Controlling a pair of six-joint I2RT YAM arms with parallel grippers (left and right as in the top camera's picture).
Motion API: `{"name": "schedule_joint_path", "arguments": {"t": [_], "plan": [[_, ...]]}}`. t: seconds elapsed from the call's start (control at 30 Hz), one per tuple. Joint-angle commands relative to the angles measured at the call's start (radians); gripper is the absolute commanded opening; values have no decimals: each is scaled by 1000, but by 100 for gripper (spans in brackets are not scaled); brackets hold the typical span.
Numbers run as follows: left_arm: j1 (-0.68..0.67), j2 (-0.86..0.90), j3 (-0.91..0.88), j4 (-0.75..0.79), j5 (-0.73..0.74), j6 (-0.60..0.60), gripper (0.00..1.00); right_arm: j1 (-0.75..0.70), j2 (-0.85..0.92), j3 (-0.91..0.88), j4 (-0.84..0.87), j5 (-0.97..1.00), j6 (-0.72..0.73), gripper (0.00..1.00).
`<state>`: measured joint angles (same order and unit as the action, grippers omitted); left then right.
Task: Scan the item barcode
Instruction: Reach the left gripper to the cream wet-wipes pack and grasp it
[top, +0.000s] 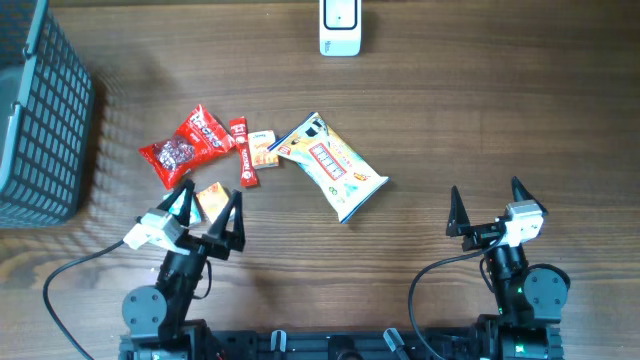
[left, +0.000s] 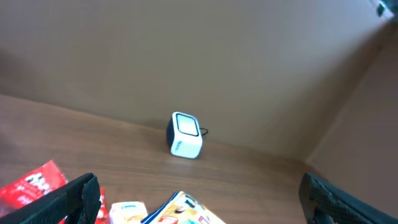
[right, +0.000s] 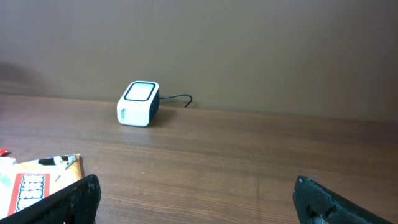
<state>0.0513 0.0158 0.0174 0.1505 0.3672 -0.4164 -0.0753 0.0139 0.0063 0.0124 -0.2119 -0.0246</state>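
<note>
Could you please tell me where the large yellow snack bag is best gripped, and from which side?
Probably its lower-right end, approached from the right by the open right gripper. The bag lies flat and slanted. That end points toward that gripper with nothing lying beside it, while the upper-left end sits close to a small packet. A flat pouch offers little but its edge.

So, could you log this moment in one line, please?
phase: pre-grasp; left tool: open, empty; right tool: open, empty; yellow bag: untouched; scanner: far edge
</note>
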Motion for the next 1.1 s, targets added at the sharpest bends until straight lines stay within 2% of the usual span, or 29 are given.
{"name": "schedule_joint_path", "arguments": {"t": [0.0,0.1,0.23,0.3,0.37,0.47,0.63,0.67,0.8,0.97,1.07], "plan": [[-3,11,130,-60,53,93,100,-4,5,-1,3,2,-9,100],[-3,77,266,-212,11,141,100,-4,5,-1,3,2,-9,100],[-4,324,544,-497,3,189,100,-4,5,-1,3,2,-9,100],[-4,495,715,-665,62,231,100,-4,5,-1,3,2,-9,100],[-4,609,834,-768,163,245,100,-4,5,-1,3,2,-9,100],[-4,758,972,-861,280,245,100,-4,5,-1,3,2,-9,100],[-5,904,1083,-881,364,248,100,-4,5,-1,3,2,-9,100],[-8,917,1099,-898,349,245,100,-4,5,-1,3,2,-8,100],[-91,983,1226,-1098,92,180,100,-4,5,-1,3,2,-9,99],[-270,1017,1282,-1238,-258,-3,100,-4,5,-1,3,2,-8,100],[-342,1022,1282,-1223,-283,-11,100,-4,5,-1,3,2,-9,100]]}}
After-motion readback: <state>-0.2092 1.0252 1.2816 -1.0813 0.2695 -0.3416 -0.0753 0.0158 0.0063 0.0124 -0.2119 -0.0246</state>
